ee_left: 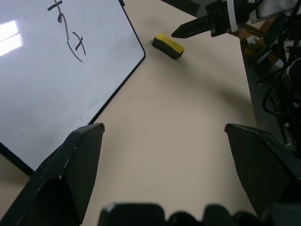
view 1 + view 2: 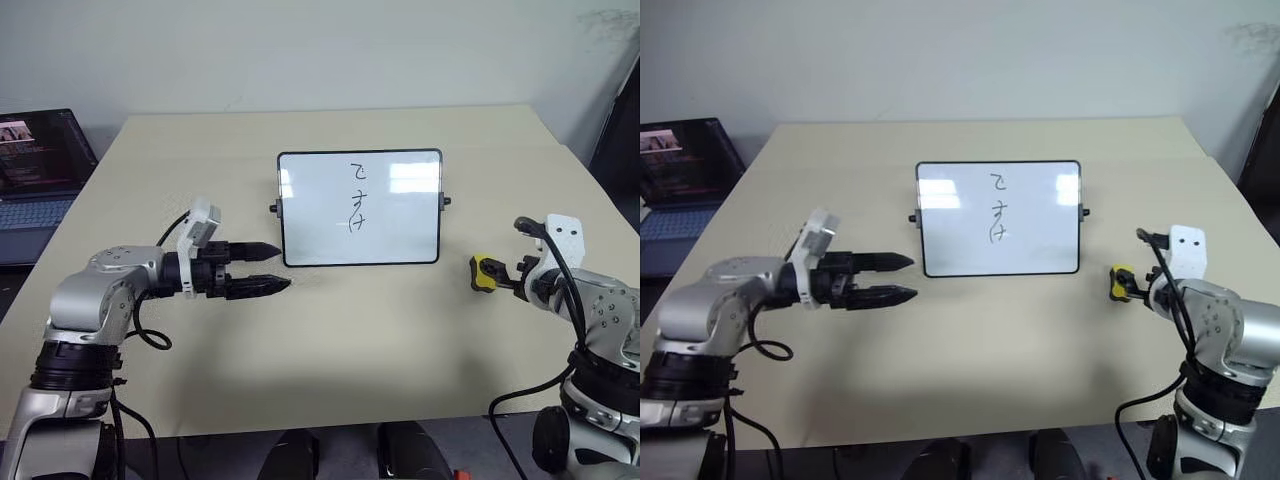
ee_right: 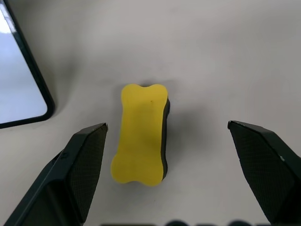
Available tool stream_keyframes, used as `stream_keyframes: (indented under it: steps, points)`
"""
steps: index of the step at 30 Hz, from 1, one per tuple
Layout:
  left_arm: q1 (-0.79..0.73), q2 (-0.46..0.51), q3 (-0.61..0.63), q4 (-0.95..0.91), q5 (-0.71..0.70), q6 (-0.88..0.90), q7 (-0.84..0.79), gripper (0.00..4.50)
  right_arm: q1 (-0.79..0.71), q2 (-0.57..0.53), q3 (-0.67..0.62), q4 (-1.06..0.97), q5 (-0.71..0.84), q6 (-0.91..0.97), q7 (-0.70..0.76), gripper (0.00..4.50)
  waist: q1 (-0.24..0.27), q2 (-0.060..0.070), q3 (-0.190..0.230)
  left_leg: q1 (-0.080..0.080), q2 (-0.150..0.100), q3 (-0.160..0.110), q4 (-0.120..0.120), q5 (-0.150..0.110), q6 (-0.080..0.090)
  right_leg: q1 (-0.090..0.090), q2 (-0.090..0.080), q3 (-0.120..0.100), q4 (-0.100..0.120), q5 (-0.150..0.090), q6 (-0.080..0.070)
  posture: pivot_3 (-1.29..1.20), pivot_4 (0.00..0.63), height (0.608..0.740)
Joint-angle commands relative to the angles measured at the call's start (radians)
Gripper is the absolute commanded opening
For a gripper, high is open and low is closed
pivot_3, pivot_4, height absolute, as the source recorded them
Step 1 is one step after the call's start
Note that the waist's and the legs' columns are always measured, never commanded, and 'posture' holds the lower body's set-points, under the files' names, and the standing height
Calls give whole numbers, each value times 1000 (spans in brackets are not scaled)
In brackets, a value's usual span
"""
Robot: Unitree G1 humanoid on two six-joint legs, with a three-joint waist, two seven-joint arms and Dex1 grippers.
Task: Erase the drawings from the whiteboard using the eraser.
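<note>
Both grippers hang above the table, well in from its near edge, one to each side. Between the fingers of the right gripper, which are spread wide and clasp nothing, lies the eraser: a small yellow block, bone-shaped from above, with a black underside, flat on the tabletop and untouched by either finger. In the head view it lies at about 4 o'clock from the whiteboard, near the board's right lower corner but apart from it. The whiteboard stands roughly at the table's middle, a glossy white panel in a thin black frame with small black knobs on both sides. The drawings run as a short vertical column of black strokes near the board's centre. At about 8 o'clock from the board hangs the left gripper, fingers parted and empty, tips pointing toward the board's left lower corner, close to the frame without touching. A laptop sits open off the table's far left side.
</note>
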Motion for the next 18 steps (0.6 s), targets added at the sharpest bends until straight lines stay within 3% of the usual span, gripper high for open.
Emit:
stream_keyframes:
  steps: [1, 18]
  points:
    - [-40, -13, -9, 28, 62, -99, 11, 4451, -30, 12, 6, -4, -12, 7, -11, 4500, 0, 0, 0, 0, 0, 0, 0, 0, 0, 0, 0, 0, 0, 0, 0, 0, 150, 740]
    - [-15, -32, 5, -27, 106, -147, 71, 4451, -83, 115, 35, 82, -130, -33, -84, 4500, 0, 0, 0, -1, 0, 0, 0, 0, 0, -3, -1, 1, 1, 0, 0, 0, 150, 740]
